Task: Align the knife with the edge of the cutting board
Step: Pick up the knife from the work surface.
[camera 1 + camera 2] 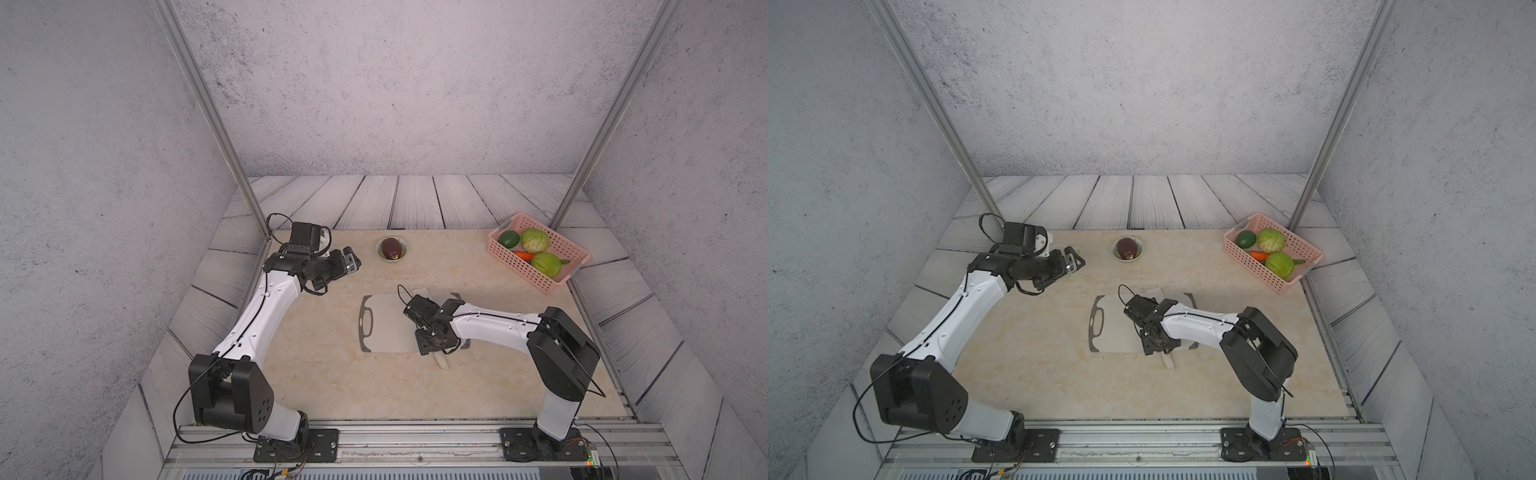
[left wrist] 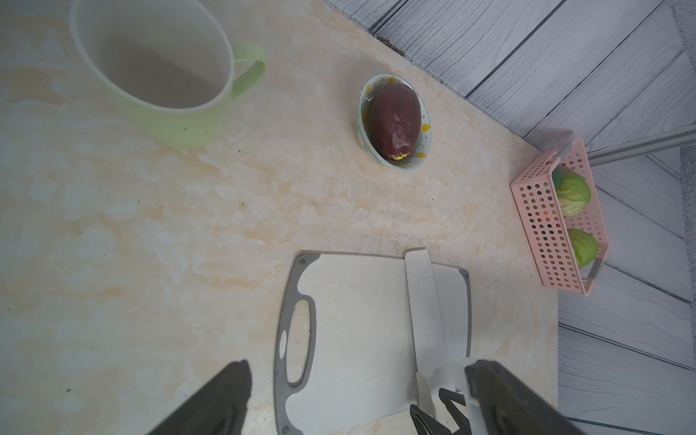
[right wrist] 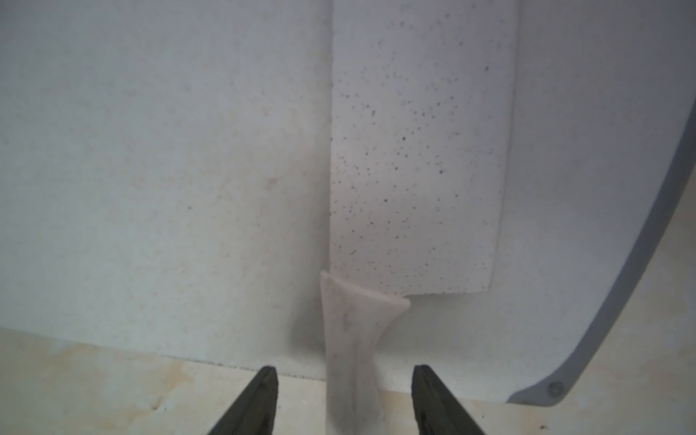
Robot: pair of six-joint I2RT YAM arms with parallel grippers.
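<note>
A small white mark [image 1: 281,257] is seen on the left arm's wrist, but it is too small to be read. Over to the cutting board [image 1: 384,328], which is laid flat on the bench [image 1: 332,382] mid-scene. The knife [image 2: 423,301] is laid flat across the board's short side, toward the end away from the oval slot. It is close to parallel with the dark grey end trim, and a strip of board is left showing between them. The blade tip is seen just past the far long edge, and the handle [image 3: 352,339] is carried over the near long edge onto the bench.

The right gripper [image 3: 345,368] is positioned right at that handle. The handle is straddled, with one black finger [image 3: 263,391] on each side. A gap is seen on both sides, so the jaws are part open and nothing is gripped or touched.

The left gripper [image 1: 353,262] is held well apart from the board, over the bench's far left, with its jaws spread wide and nothing between them. A pale green mug [image 2: 169,105] is spotted near it. A patterned bowl [image 2: 425,124] holding a dark purple eggplant [image 2: 393,116] is seen further along. A pink basket [image 1: 536,270] of cabbages [image 1: 535,240] is parked at the far right.
</note>
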